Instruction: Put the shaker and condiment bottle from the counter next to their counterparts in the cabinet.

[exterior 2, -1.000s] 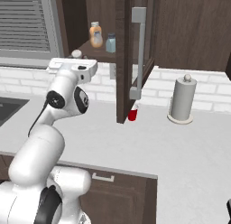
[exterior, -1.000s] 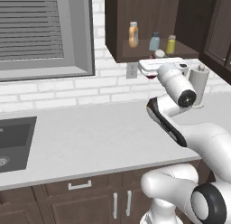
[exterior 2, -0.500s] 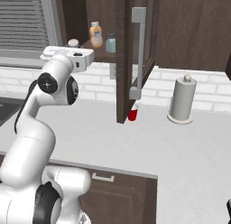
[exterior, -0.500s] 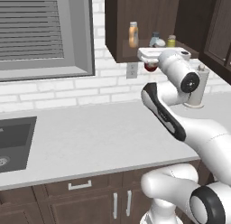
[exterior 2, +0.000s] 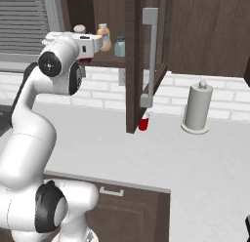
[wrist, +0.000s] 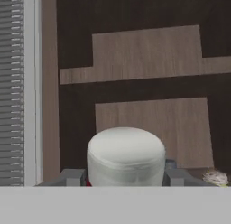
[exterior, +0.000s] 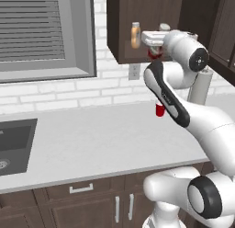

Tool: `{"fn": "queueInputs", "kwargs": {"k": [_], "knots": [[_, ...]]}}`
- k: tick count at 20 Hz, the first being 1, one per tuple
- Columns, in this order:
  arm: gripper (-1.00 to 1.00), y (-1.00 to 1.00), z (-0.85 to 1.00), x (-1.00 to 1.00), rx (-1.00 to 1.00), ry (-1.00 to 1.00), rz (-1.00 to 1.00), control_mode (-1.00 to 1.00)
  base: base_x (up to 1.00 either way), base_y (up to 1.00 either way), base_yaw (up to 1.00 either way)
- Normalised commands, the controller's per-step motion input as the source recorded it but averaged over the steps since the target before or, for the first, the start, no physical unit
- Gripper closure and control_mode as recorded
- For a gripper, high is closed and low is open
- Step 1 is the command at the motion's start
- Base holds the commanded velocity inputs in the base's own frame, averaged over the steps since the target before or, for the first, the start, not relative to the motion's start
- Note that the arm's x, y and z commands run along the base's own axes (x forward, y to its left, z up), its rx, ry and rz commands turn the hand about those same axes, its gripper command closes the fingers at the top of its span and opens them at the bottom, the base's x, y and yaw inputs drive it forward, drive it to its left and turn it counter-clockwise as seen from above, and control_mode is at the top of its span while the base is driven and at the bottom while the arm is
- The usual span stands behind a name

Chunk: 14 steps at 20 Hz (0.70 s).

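My gripper (wrist: 125, 175) is shut on the condiment bottle (wrist: 125, 155), whose white cap fills the low middle of the hand view. Behind it is the dark wood of the cabinet (wrist: 144, 60). In the left base view the gripper (exterior: 155, 43) is raised to the cabinet (exterior: 120, 25) shelf, with the bottle's red body (exterior: 153, 53) below the hand. The orange counterpart bottle (exterior: 135, 35) stands just left of it. From the right, the gripper (exterior 2: 84, 47) holds the bottle (exterior 2: 84, 61) left of the orange bottle (exterior 2: 103, 36) and the pale blue-grey shaker (exterior 2: 119, 47). The yellow-green shaker's top shows at the lower right of the hand view.
The open cabinet door (exterior 2: 134, 65) with a long handle (exterior 2: 151, 50) hangs right of the shelf. A red cup (exterior 2: 143, 124) and a paper towel roll (exterior 2: 197, 109) stand on the counter (exterior: 92, 139). A dark sink (exterior: 13, 144) lies far left, under a window with blinds (exterior: 41, 34).
The hand has risen with the red bottle, from in front of the cabinet's lower edge up to shelf height beside the orange bottle.
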Motion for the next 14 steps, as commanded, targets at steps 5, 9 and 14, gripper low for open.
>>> {"fn": "queueInputs", "kwargs": {"k": [5, 9, 14], "knots": [[1.00, 0.00, 0.00, 0.41, 0.00, 0.39, 0.00, -1.00, 0.00, 0.00, 0.00], [1.00, 0.00, 0.00, 0.03, 0.00, 0.03, 0.00, -1.00, 0.00, 0.00, 0.00], [1.00, 0.00, 0.00, 0.01, 0.00, -0.02, 0.00, -1.00, 0.00, 0.00, 0.00]]}}
